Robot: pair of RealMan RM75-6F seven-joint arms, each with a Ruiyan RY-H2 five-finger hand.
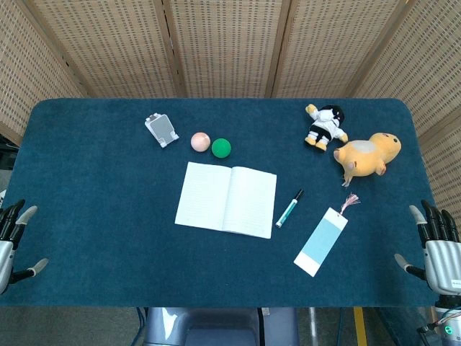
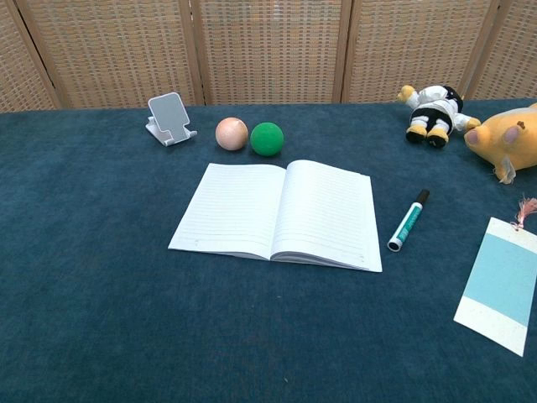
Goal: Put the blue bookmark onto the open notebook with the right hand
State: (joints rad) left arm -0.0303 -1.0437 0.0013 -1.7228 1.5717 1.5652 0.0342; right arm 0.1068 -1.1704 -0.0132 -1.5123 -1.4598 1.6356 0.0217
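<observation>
The blue bookmark (image 1: 321, 241) (image 2: 502, 283) lies flat on the blue cloth, right of the pen, with a pink tassel at its far end. The open notebook (image 1: 226, 199) (image 2: 278, 213) lies face up in the middle of the table. My right hand (image 1: 436, 246) hangs at the table's right edge, fingers apart, holding nothing, well to the right of the bookmark. My left hand (image 1: 13, 236) is at the left edge, fingers also spread and empty. Neither hand shows in the chest view.
A teal pen (image 1: 289, 208) (image 2: 409, 220) lies between notebook and bookmark. Behind the notebook sit a pink ball (image 1: 200, 142), a green ball (image 1: 221, 148) and a white phone stand (image 1: 161, 130). A panda doll (image 1: 325, 126) and a yellow plush (image 1: 368, 155) sit at the far right.
</observation>
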